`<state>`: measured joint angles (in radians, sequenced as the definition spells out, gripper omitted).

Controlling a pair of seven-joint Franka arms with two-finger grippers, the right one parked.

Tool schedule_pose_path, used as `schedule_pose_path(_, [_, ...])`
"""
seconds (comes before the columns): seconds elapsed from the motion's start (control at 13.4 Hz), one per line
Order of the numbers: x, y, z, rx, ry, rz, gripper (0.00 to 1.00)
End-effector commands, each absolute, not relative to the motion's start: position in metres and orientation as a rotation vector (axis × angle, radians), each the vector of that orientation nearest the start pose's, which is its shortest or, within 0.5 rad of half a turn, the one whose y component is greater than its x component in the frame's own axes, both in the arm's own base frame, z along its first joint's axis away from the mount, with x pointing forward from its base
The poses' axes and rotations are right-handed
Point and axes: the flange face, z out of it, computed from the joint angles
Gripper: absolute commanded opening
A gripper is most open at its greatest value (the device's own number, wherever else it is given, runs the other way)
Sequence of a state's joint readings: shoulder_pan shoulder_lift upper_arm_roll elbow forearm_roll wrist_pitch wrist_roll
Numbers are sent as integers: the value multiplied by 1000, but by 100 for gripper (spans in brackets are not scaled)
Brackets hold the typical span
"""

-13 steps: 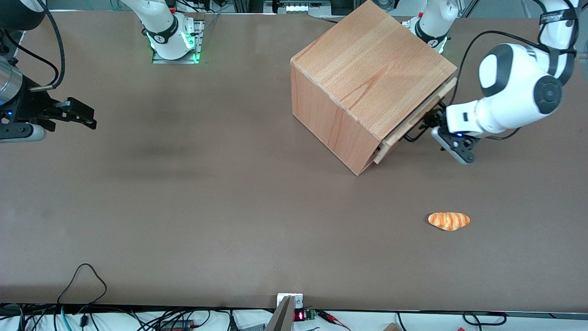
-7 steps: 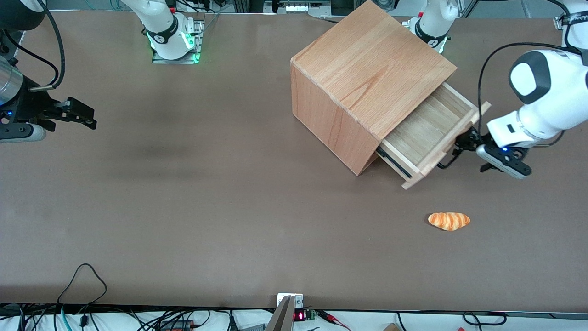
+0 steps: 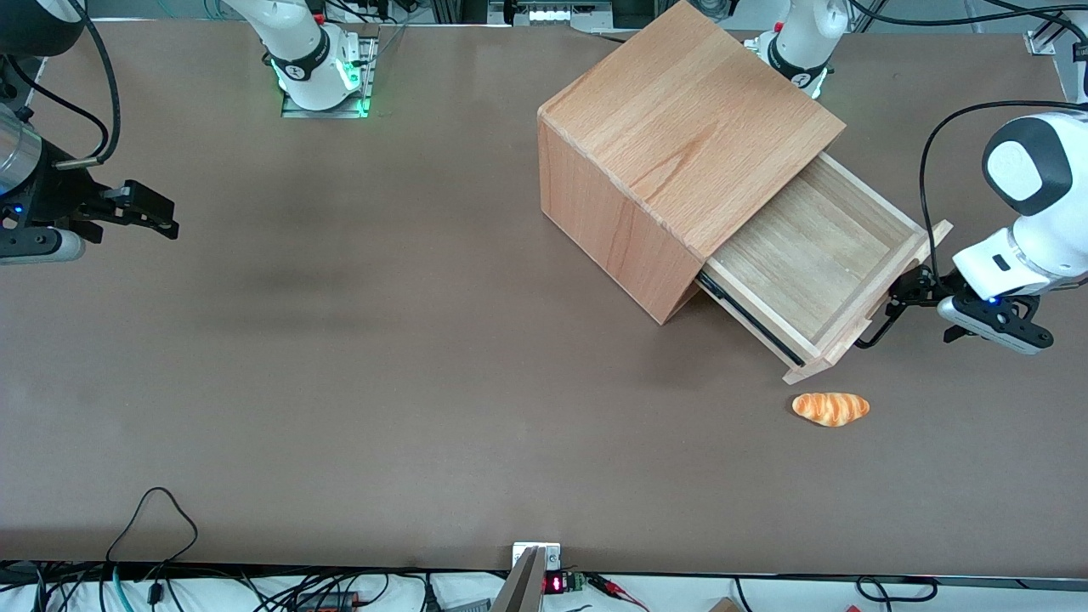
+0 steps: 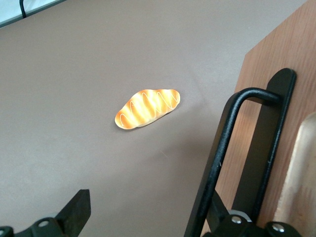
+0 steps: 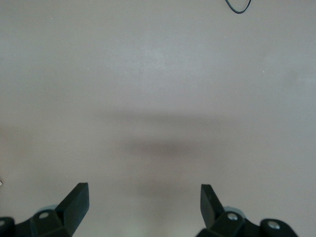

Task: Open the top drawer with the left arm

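- Front view: the top drawer (image 3: 807, 259) stands pulled well out of the beech cabinet (image 3: 671, 144), its pale floor bare.
- At the drawer's front panel, the left arm (image 3: 1024, 212) holds its gripper (image 3: 914, 289) at the black loop handle (image 3: 880, 327).
- Left wrist view: one of the fingers (image 4: 76, 212) sits apart from the handle (image 4: 232, 148), which passes just inside the other; the fingers are spread, not pinching it.
- A bread roll (image 3: 830, 408) lies on the tabletop (image 3: 382, 340), near the drawer's corner.

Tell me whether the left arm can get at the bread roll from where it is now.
Probably yes: the gripper sits at the top drawer handle, and only bare table separates it from the bread roll.
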<state>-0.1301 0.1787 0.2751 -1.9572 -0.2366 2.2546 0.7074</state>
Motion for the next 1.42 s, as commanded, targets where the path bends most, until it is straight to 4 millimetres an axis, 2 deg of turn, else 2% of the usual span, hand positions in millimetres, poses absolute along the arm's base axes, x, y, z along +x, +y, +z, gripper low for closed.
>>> schedule_pose_path(0.0, [609, 90, 419, -3131, 575, -302, 100])
schedule_pose_path(0.22, [612, 81, 462, -3172, 458, -329, 100])
schedule_pose_path(0.37, [612, 78, 480, -3186, 422, -328, 100])
schedule_pose_path(0.67, [603, 76, 502, -3201, 383, -323, 100])
schedule_pose_path(0.82, [589, 73, 525, -3187, 274, -279, 100])
schedule_pose_path(1.05, [560, 53, 562, -3167, 164, -169, 100])
schedule_pose_path(1.35, [524, 42, 599, -3199, -25, 64, 100])
